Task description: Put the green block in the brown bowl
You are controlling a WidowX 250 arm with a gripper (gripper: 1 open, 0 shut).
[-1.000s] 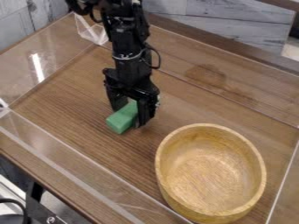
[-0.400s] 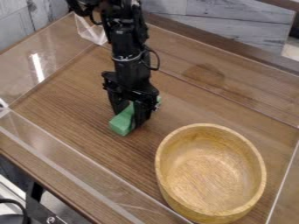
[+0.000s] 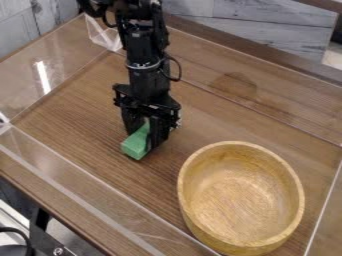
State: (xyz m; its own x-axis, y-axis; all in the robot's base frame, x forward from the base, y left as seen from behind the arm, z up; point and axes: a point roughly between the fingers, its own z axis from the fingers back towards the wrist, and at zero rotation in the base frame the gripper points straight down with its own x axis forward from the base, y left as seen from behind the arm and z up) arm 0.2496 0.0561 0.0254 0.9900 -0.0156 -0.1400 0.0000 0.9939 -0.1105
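Black jointed gripper (image 3: pixel 146 121) down over a bright green rectangular block (image 3: pixel 136 143).

Its fingers are closed on the green block, which lies tilted on the brown wooden table (image 3: pixel 83 126), its near end poking out from beneath them. A large round light-brown wooden bowl (image 3: pixel 242 200) with a thick rim sits apart from the block, nearer the camera and to the right in the view, holding nothing.

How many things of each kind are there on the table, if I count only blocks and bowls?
Green block: 1
Brown bowl: 1
Total: 2
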